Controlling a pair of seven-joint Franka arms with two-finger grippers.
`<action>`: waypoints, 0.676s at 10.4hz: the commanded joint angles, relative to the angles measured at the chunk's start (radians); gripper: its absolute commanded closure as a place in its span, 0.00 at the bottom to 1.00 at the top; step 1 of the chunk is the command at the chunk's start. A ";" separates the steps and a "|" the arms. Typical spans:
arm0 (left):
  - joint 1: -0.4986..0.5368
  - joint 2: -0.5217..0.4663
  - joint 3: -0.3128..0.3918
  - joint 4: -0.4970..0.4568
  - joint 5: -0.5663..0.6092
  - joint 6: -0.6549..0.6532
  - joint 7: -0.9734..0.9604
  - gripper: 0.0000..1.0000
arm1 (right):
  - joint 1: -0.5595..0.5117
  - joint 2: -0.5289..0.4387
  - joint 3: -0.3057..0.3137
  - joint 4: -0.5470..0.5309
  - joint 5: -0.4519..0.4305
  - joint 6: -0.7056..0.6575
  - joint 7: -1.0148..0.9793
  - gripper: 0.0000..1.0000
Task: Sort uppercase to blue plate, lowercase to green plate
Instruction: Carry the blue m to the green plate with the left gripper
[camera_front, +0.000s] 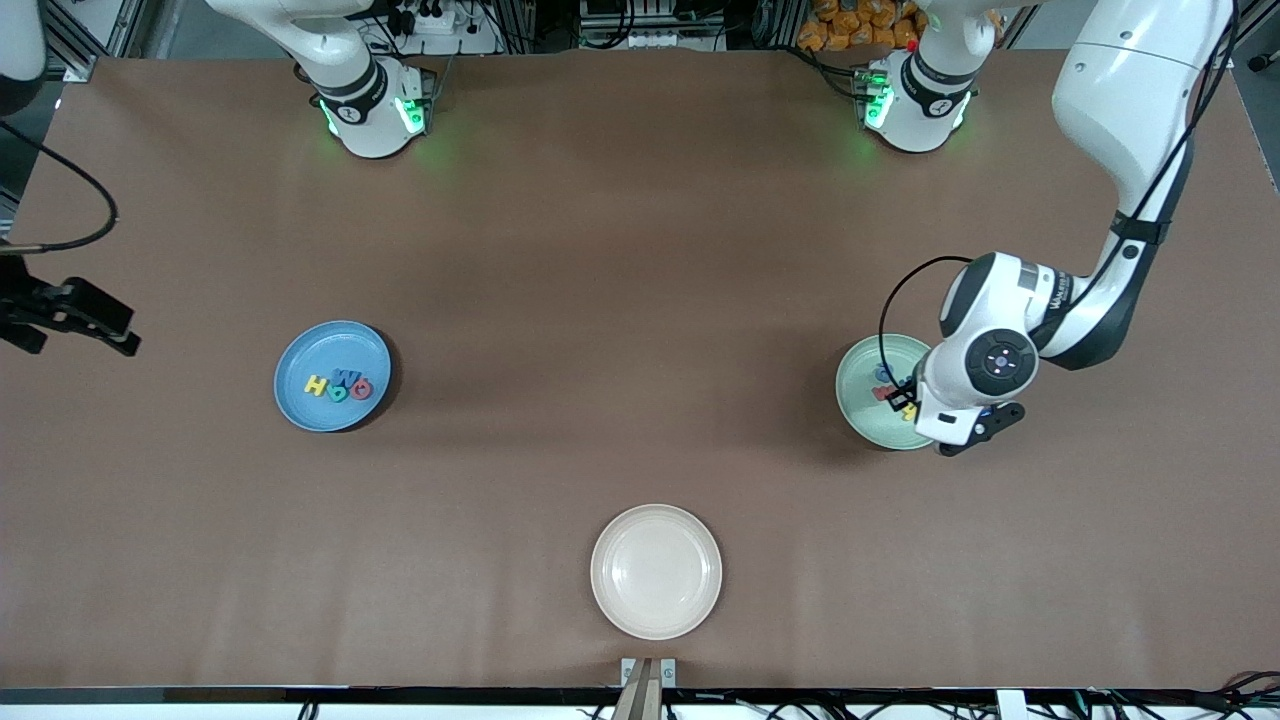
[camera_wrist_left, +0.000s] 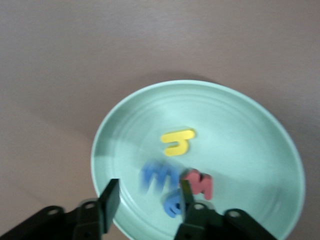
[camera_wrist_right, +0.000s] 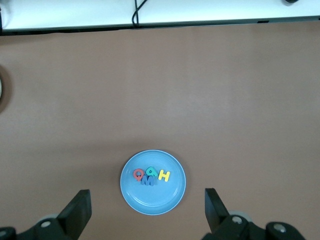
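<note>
Left wrist view shows the left gripper (camera_wrist_left: 147, 202) parted and empty over the green plate (camera_wrist_left: 260, 130), lowercase (camera_wrist_left: 177, 142) lying inside; lift straight up, clear of the rim

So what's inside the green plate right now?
The green plate holds four foam letters: a yellow h, a blue m, a red w and a blue a, the last partly hidden by the left gripper.

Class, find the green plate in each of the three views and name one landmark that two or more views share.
Front view: green plate at the left arm's end of the table, partly under the left gripper.
Left wrist view: it fills the picture, letters in it.
Right wrist view: not in it.
Shared landmark: the blue plate.
</note>
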 joint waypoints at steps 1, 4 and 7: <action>0.038 -0.086 -0.011 -0.024 0.010 -0.026 0.015 0.00 | -0.077 0.006 0.090 0.027 -0.003 -0.026 0.016 0.00; 0.040 -0.163 -0.015 -0.027 -0.053 -0.026 0.006 0.00 | -0.066 0.005 0.084 0.028 -0.011 -0.034 0.016 0.00; 0.070 -0.305 -0.025 -0.161 -0.076 0.034 0.027 0.00 | 0.050 0.006 -0.032 0.042 -0.011 -0.035 0.015 0.00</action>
